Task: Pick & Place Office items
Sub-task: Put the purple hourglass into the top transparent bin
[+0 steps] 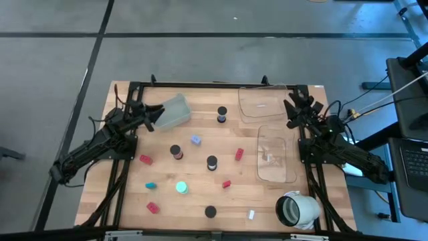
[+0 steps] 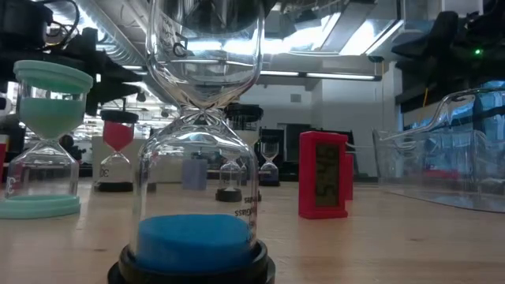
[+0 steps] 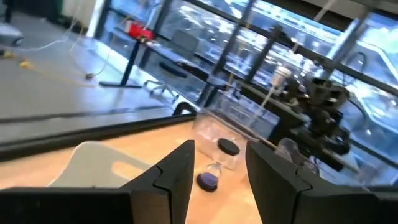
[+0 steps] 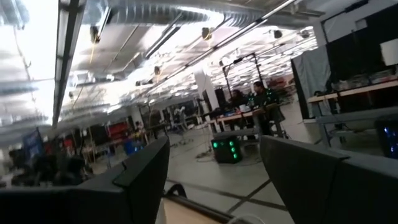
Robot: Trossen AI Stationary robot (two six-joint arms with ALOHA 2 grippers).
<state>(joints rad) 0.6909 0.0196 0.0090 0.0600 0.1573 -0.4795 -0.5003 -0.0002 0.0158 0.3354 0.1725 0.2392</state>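
Note:
The office items stand scattered over the wooden table: black-capped hourglasses (image 1: 212,162), one with blue sand (image 2: 197,237) close in the low view, a teal one (image 1: 181,188), red blocks (image 1: 239,154), a lavender cube (image 1: 196,140) and a white bit (image 1: 251,215). My left gripper (image 1: 157,114) stands open at the table's far left, beside the grey tray (image 1: 175,110), held level with nothing between its fingers (image 3: 217,177). My right gripper (image 1: 290,106) stands open at the far right, tipped a little upward toward the room (image 4: 214,180), also with nothing in it.
Two clear trays lie on the right, one at the far edge (image 1: 264,100) and one at mid-table (image 1: 275,155). A big white hollow cylinder (image 1: 297,209) lies on its side at the near right corner. People stand far off in the room (image 4: 261,102).

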